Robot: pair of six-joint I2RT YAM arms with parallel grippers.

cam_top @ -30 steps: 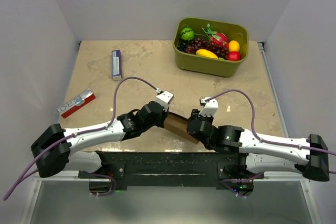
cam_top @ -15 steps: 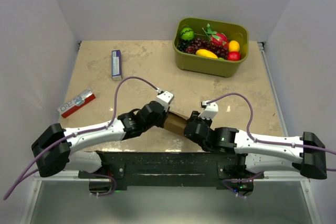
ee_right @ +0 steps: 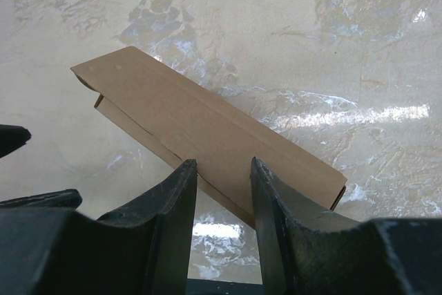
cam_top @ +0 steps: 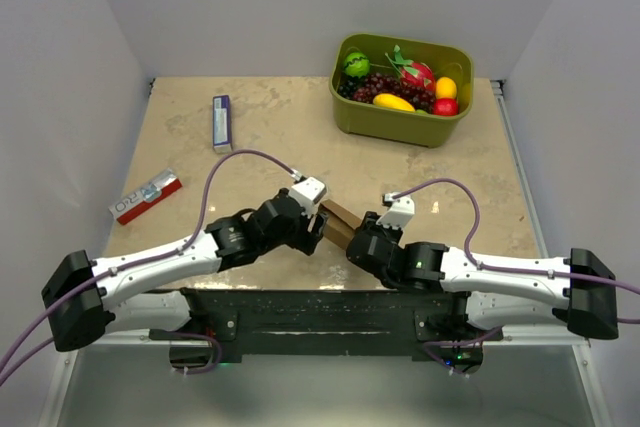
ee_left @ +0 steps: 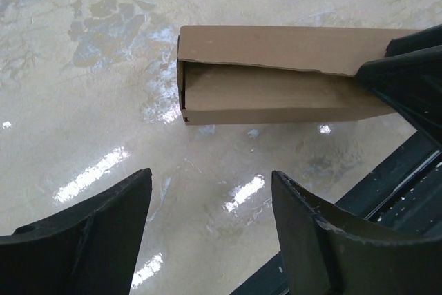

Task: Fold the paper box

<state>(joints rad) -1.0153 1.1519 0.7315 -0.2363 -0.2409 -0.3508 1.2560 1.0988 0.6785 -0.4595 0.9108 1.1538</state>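
Where the 2 arms meet near the front edge of the table (cam_top: pixel 270 117), a glossy beige marbled slab, lies item 1: the paper box (ee_right: pixel 200 129), plain brown cardboard, matte and unprinted, pressed into a long slim sleeve with sharp creases, its left end gaping in a thin dark slit

Right gripper (ee_right: pixel 221 170): black moulded fingers, partly closed, pinching the box at its right end, the cardboard running away between them

Left gripper (ee_left: pixel 207 191): 2 broad black fingers spread wide, holding nothing, the box's open end just ahead of them and apart from both

Surroundings: black base rail (cam_top: pixel 320 312) just in front of the box; olive plastic tub (cam_top: pixel 400 125) of toy fruit (cam_top: pixel 395 82) at far right; slim purple-and-white box (cam_top: pixel 222 122) at far left; red-and-white box (cam_top: pixel 146 196) at left, all well apart from the carton
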